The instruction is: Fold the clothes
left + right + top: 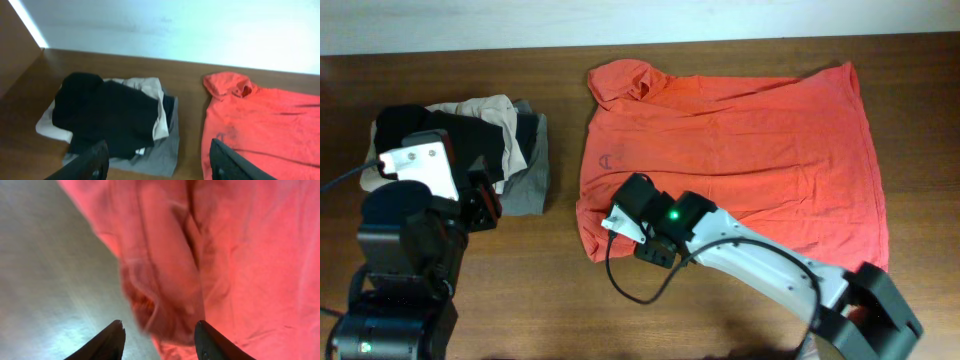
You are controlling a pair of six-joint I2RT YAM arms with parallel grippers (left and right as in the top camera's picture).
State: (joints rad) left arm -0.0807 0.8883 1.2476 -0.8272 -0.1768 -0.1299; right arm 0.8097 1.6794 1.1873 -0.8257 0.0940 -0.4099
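Right gripper [159,330] hides part of the T-shirt's [740,150] near edge from overhead; its jaws are spread, empty, over blurry bunched fabric. Left gripper [157,157] jaws released too, mostly cropped.

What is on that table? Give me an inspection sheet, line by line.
Surface: brown wooden table, grain showing.
Job's things: red-orange T-shirt spread flat, its near-left corner bunched.
Clutter: stack of folded black, beige and grey garments, left of the shirt and apart from it.
Grippers: left pincer open, holding nothing; right pincer open, over the bunched fabric.
Cables: black cable looping in the air by the right wrist; second cable at the left edge.
Surroundings: pale wall behind the table.
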